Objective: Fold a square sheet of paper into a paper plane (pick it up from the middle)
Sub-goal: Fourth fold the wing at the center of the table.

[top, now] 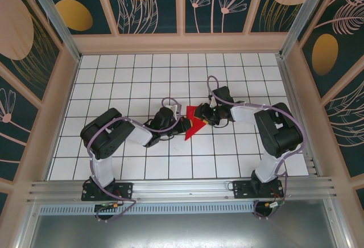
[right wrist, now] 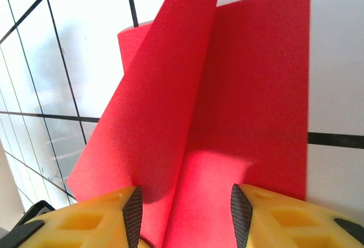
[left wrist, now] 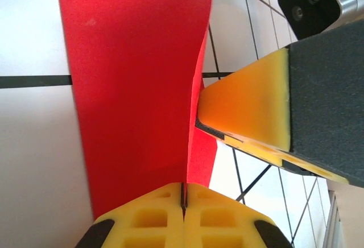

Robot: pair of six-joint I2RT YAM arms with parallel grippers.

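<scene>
1. The square sheet of paper [top: 195, 124] is near the middle of the tabletop [top: 142, 77], a little closer to the near edge than to the far edge. It sits between the two arms' tips.
2. In the top view the sheet appears as a red, roughly triangular patch with one point aimed at the near edge. Part of it is hidden under the arms.
3. The left claw [top: 184, 125] reaches in from the left side and meets the sheet's left edge.
4. In the left wrist view the left claw [left wrist: 183, 195] is pressed together. Its two yellow tips are closed on the red paper [left wrist: 136, 100], pinching a thin raised edge between them.
5. Beyond that pinch the paper rises off the white tiles and curves over at its far end.
6. Also in the left wrist view, the right claw's yellow finger [left wrist: 250, 108] with its dark pad touches the sheet's right side.
7. The right claw [top: 206, 120] comes in from the right side, directly opposite the left one.
8. In the right wrist view the right claw [right wrist: 185, 205] is spread, with its pads apart.
9. The sheet [right wrist: 250, 89] lies partly flat on the tabletop. One half is lifted into a curled flap that runs down into the gap between the pads.
10. I cannot tell whether either pad touches that flap.
</scene>
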